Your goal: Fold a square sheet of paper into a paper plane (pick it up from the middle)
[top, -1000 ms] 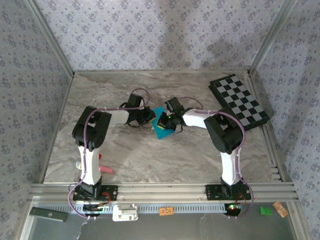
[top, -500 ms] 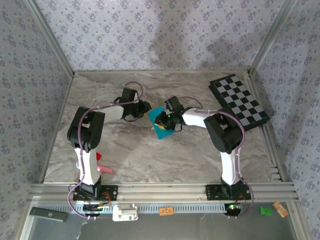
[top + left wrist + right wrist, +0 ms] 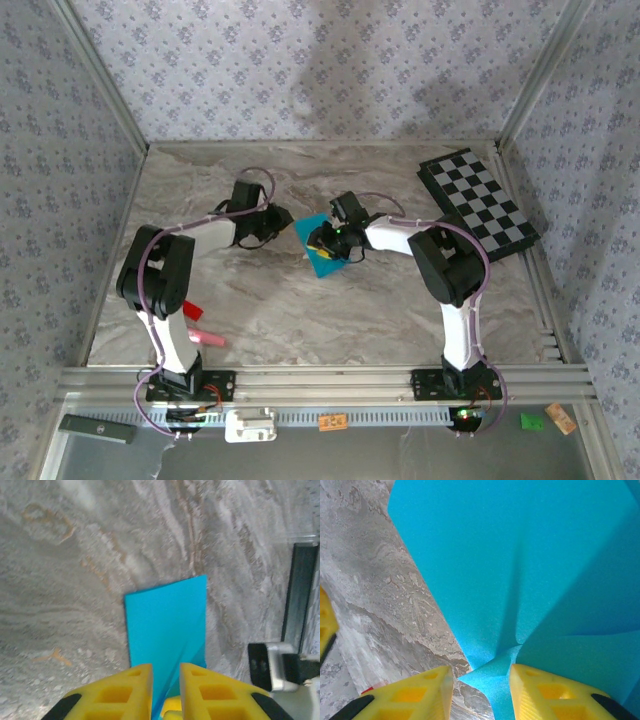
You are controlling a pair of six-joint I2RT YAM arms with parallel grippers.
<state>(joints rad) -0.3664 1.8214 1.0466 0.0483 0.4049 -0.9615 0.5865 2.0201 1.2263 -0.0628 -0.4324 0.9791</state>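
The square sheet of paper (image 3: 318, 260) is cyan-blue and lies partly folded on the marble table, with creases showing in both wrist views. In the left wrist view the paper (image 3: 165, 625) lies ahead of and below my left gripper (image 3: 166, 680), whose yellow jaws stand a narrow gap apart. From above, my left gripper (image 3: 283, 216) sits at the sheet's far left corner. My right gripper (image 3: 322, 243) hovers over the paper's middle. Close up, my right gripper (image 3: 481, 685) is open, with a raised flap of the paper (image 3: 520, 555) between its jaws, unpinched.
A black-and-white checkered board (image 3: 478, 203) lies at the far right. Small red (image 3: 193, 311) and pink (image 3: 208, 340) objects sit near the left arm's base. Bare marble (image 3: 300, 310) stretches in front of the paper. Part of the right arm (image 3: 275, 667) shows in the left wrist view.
My left gripper drew back to the left, off the paper. My right gripper's jaws opened over the sheet. The paper stayed where it was.
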